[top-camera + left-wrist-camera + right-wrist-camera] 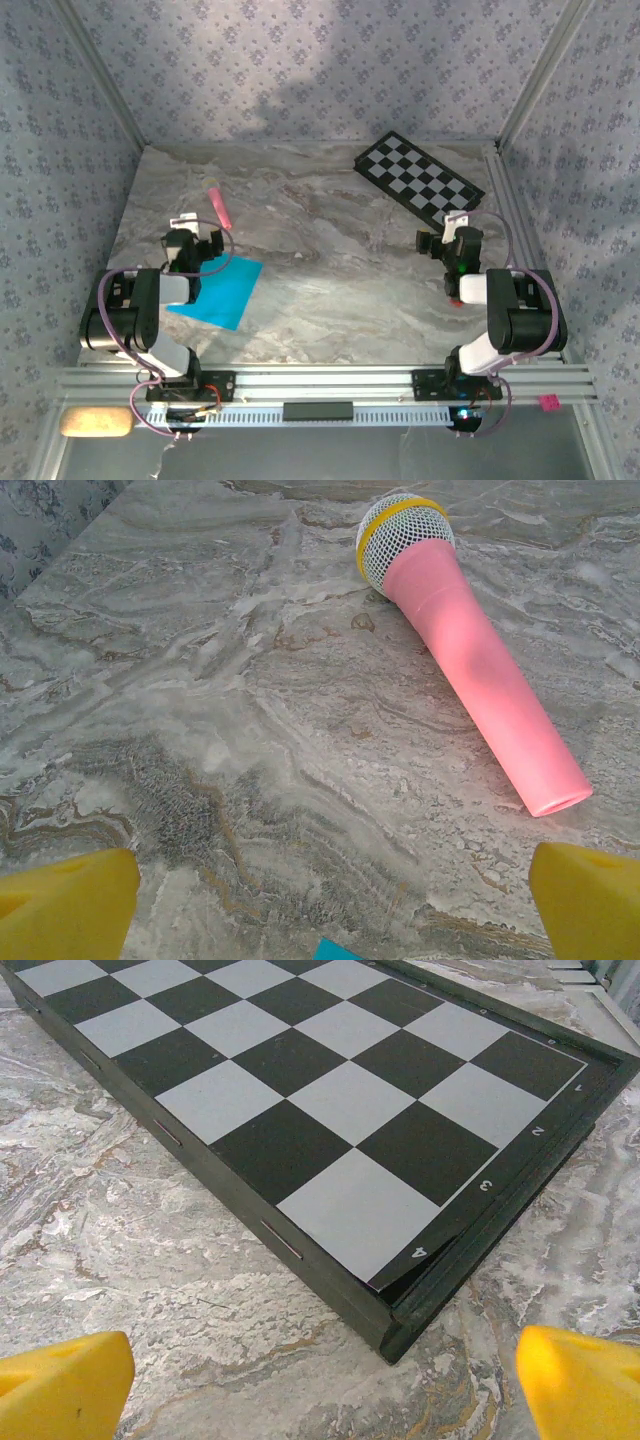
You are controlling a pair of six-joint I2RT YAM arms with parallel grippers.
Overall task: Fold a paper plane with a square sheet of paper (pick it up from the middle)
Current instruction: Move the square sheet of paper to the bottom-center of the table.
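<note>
The square sheet of paper (222,291), bright cyan and flat, lay on the marbled counter (330,260) at its near left, and the left tool (198,242) hung above the sheet's far edge with its fingers spread wide and nothing between them. From the left wrist we saw only a tiny cyan corner (335,950) at the bottom edge of the view, between the two yellow fingertips (65,905), which were themselves cut off by the frame. Just beyond that tool lay a pink microphone (470,670) with a mesh head and a yellow band, on its side and apart from the paper. The left arm (150,300) covered the sheet's near left part from above, so we could not make out that corner. The right tool (440,240), well apart from the sheet across the counter, also stood wide open and empty, facing the near corner of a checkerboard (300,1090); the board's surface layer was lifted slightly at that corner, and its far end ran out of the wrist view. Seen from above, the checkerboard sat at the far right, close to the right rail (515,215). Patterned walls (300,60) closed in the left, back and right sides, while bare marble lay open between the two tools and towards the back.
</note>
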